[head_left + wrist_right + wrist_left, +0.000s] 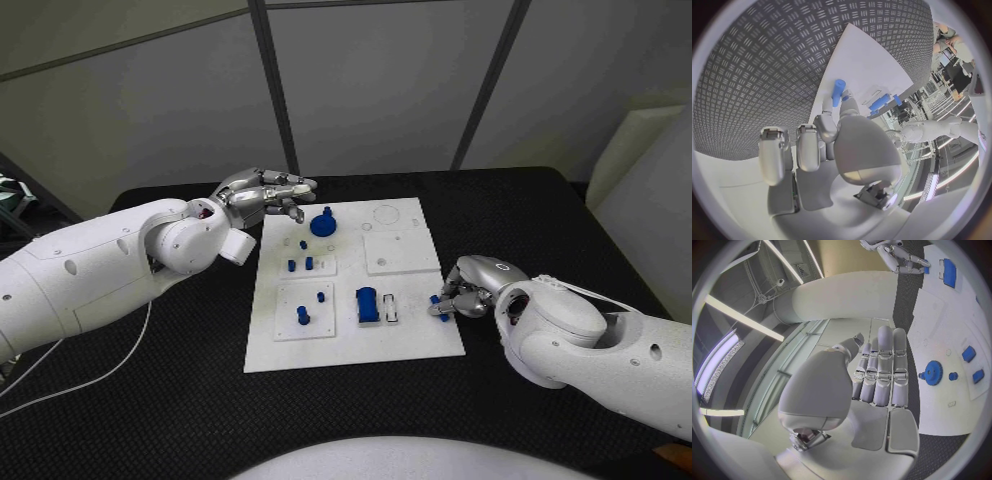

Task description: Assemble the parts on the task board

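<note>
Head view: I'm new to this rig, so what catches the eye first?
The white task board lies mid-table, dotted with small blue parts; a blue gear stands out near its far end. The left hand hovers by that gear holding nothing, while the right hand pinches a blue peg at the board's right edge.

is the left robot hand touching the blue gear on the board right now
Apart. In the left wrist view, bare white task board shows between the left robot hand and the blue gear; its straight fingers hold nothing.
</note>
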Robot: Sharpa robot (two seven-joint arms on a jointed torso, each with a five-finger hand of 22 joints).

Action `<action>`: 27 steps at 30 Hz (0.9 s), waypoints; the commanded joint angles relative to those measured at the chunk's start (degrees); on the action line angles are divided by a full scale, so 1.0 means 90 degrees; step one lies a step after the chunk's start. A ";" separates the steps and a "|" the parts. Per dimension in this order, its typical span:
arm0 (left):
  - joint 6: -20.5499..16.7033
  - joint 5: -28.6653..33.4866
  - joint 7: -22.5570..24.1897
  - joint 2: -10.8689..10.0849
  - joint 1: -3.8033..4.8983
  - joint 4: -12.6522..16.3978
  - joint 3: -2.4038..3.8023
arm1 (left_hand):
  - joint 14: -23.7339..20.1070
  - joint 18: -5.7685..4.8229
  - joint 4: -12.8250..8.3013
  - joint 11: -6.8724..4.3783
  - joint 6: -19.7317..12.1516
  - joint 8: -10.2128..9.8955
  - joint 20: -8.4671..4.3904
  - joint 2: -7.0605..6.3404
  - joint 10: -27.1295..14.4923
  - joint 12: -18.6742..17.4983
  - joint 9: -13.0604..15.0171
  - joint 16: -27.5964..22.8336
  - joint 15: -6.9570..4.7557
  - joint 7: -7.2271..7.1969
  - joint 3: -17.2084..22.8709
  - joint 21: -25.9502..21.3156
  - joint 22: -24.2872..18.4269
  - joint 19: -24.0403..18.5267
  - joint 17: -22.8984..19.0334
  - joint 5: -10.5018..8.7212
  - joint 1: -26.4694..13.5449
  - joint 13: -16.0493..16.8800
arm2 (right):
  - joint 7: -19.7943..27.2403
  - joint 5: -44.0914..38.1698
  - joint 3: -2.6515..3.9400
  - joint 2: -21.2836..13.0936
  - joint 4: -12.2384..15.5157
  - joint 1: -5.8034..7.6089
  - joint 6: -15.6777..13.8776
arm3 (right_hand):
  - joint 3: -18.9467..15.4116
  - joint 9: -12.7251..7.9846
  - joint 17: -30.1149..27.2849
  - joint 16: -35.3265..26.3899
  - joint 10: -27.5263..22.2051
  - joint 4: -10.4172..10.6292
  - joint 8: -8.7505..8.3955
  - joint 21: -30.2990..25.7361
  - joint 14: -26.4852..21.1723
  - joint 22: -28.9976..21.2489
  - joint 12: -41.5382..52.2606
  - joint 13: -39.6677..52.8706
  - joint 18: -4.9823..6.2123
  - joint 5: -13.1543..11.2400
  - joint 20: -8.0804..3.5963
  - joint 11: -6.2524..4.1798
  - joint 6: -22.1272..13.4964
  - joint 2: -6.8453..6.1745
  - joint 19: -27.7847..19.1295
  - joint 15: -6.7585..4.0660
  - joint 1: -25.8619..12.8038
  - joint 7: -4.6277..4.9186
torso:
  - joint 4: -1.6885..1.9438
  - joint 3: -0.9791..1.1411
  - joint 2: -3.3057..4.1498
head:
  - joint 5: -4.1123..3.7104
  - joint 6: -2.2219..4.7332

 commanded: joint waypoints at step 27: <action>0.0069 0.0004 0.0012 -0.0022 0.0010 0.0032 0.0003 | -0.0035 -0.0082 0.0017 -0.0004 -0.0025 -0.0034 0.0004 0.0019 -0.0035 -0.0044 0.0009 -0.0030 0.0021 -0.0003 -0.0016 -0.0053 -0.0013 -0.0016 -0.0005 -0.0019 -0.0040 0.0013 | 0.0343 0.1981 -0.0043 0.0121 0.0507 -0.0054 -0.1830 | 0.0209 -0.0275 0.0294 0.0068 0.0028 -0.0409 -0.0029 0.0020 0.0398 0.1675 0.0005 0.0045 -0.0096 0.1110 -0.0075 -0.0098 0.0136 0.0635 0.0649 -0.0075 0.0274 -0.0059 | 0.0006 -0.0002 0.0001 | 0.0056 0.0042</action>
